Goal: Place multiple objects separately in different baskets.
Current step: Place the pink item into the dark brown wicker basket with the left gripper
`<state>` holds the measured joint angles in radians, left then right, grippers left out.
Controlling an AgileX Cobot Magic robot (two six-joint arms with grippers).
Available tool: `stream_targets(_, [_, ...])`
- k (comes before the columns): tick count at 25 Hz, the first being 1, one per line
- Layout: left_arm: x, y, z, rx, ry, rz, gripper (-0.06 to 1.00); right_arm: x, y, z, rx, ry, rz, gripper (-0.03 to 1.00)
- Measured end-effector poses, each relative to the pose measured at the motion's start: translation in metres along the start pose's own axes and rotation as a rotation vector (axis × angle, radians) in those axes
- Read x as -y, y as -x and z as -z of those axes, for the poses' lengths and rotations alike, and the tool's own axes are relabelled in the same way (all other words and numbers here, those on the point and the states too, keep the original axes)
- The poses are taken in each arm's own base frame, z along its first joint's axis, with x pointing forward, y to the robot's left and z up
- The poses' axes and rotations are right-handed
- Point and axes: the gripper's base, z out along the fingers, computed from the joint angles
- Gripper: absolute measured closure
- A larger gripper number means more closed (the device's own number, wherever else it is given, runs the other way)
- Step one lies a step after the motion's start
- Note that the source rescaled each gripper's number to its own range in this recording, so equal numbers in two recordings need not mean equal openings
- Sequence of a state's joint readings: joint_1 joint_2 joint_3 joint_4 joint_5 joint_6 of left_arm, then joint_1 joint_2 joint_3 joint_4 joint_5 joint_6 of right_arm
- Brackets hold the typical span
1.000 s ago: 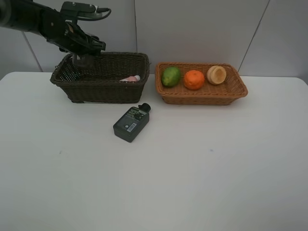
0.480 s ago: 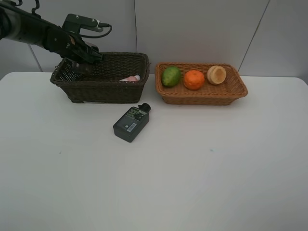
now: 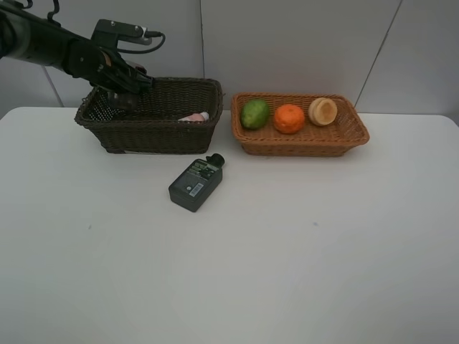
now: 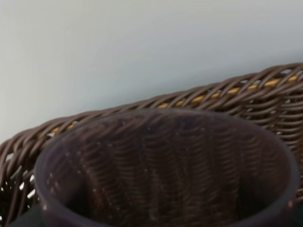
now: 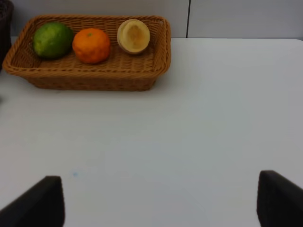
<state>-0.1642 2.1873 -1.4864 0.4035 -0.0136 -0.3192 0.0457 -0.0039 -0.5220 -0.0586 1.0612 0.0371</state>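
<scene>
My left gripper (image 3: 120, 94) hangs over the left end of the dark brown basket (image 3: 150, 129), shut on the translucent purple cup (image 4: 161, 165), whose rim fills the left wrist view against the basket's wall. A pink bottle (image 3: 194, 116) lies inside that basket. The flat dark-green bottle (image 3: 195, 183) lies on the table in front of it. The orange-tan basket (image 3: 301, 142) holds the green fruit (image 3: 254, 113), the orange (image 3: 290, 118) and a pale round fruit (image 3: 323, 111). My right gripper (image 5: 161, 191) is open above bare table, out of the exterior view.
The white table (image 3: 287, 244) stretches wide in front of both baskets. A grey panelled wall stands close behind them. The two baskets stand side by side with a narrow gap between them.
My left gripper has come down with the cup from above the dark basket's rim to its left end. Over the last half second it has barely moved. Nothing else has shifted.
</scene>
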Motion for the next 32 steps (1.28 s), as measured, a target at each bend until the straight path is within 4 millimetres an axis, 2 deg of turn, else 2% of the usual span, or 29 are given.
stream_targets(1, [0.0, 0.0, 0.0, 0.003, -0.001, -0.006, 0.6, 0.0, 0.0, 0.0, 0.0, 0.0, 0.0, 0.15])
stream_targets(4, [0.0, 0.001, 0.0, 0.009, -0.003, -0.009, 0.4, 0.0, 0.0, 0.0, 0.0, 0.0, 0.0, 0.15])
stream_targets(6, [-0.001, 0.001, 0.0, 0.011, -0.002, -0.008, 0.35, 0.0, 0.0, 0.0, 0.0, 0.0, 0.0, 0.15])
stream_targets(27, [-0.003, 0.001, 0.0, 0.007, 0.004, -0.006, 0.34, 0.0, 0.0, 0.0, 0.0, 0.0, 0.0, 0.15])
stream_targets(32, [-0.009, 0.015, 0.021, -0.044, 0.05, -0.003, 0.34, 0.0, 0.0, 0.0, 0.0, 0.0, 0.0, 0.15])
